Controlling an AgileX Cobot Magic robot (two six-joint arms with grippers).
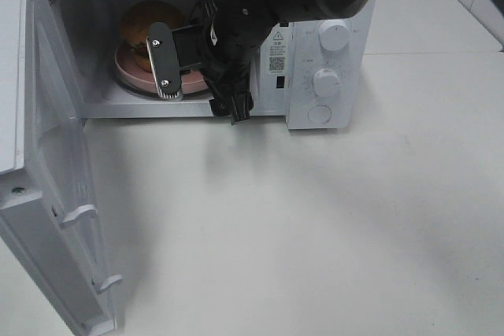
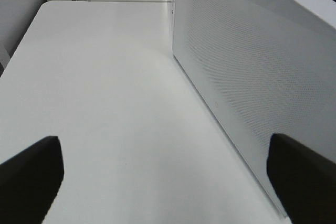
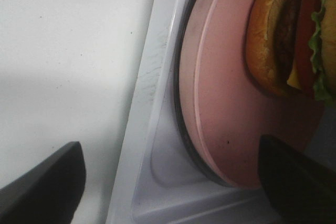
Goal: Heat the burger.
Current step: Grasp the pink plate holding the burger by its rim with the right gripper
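The burger point(image 1: 142, 25) has a golden-brown bun, green lettuce and a red layer, and it sits on a pink plate point(image 1: 130, 68) inside the open microwave point(image 1: 327, 45). In the right wrist view the burger point(image 3: 286, 35) rests toward the far side of the plate point(image 3: 226, 93). My right gripper point(image 1: 197, 92) hangs at the oven's mouth, open point(image 3: 168, 179). One fingertip is over the plate's rim and the other over the table outside the sill, with nothing gripped. My left gripper point(image 2: 168, 182) is open over bare table beside a white perforated panel point(image 2: 252, 82).
The microwave door point(image 1: 47, 194) stands swung wide open at the left, reaching toward the table's front. Two knobs point(image 1: 331, 57) are on the oven's right panel. The right arm crosses over the oven's top from the upper right.
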